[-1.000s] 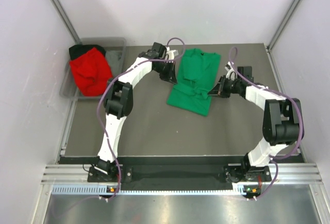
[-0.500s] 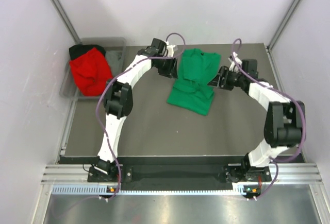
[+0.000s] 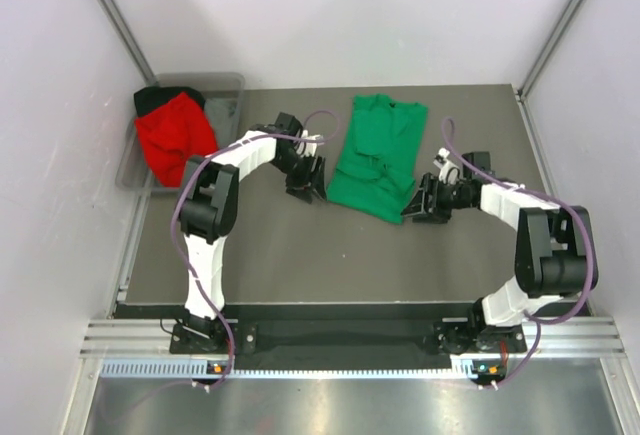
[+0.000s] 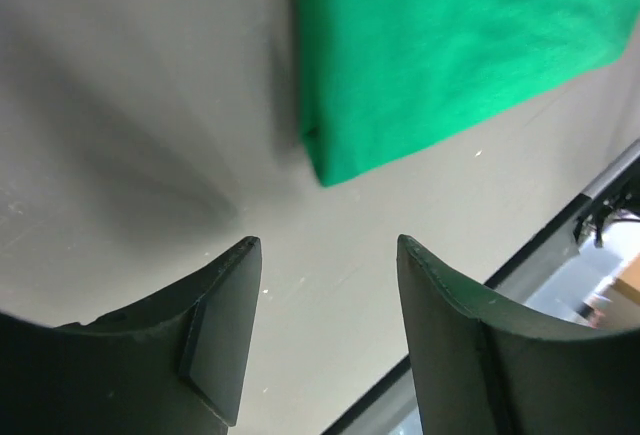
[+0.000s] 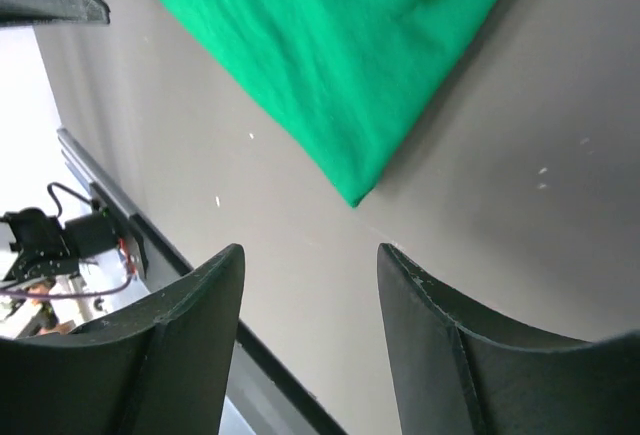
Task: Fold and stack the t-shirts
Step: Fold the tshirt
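A bright green t-shirt (image 3: 376,155) lies folded into a long strip on the dark table, collar at the far end. My left gripper (image 3: 310,187) stands open just left of its near left corner, with nothing between the fingers. In the left wrist view that green corner (image 4: 440,45) lies ahead of the open left gripper (image 4: 325,245). My right gripper (image 3: 414,209) is open and empty by the near right corner. The right wrist view has the green t-shirt corner (image 5: 330,45) just beyond the right gripper (image 5: 310,250). A red t-shirt (image 3: 175,138) and a black t-shirt (image 3: 150,99) lie in the bin.
A grey plastic bin (image 3: 228,93) sits at the table's far left corner. White walls close in the table on both sides and at the back. A black front edge (image 3: 330,307) and a metal rail run between the arm bases.
Both grippers were shut at the green t-shirt's sides. They have opened, let go of it and moved down to its near corners.
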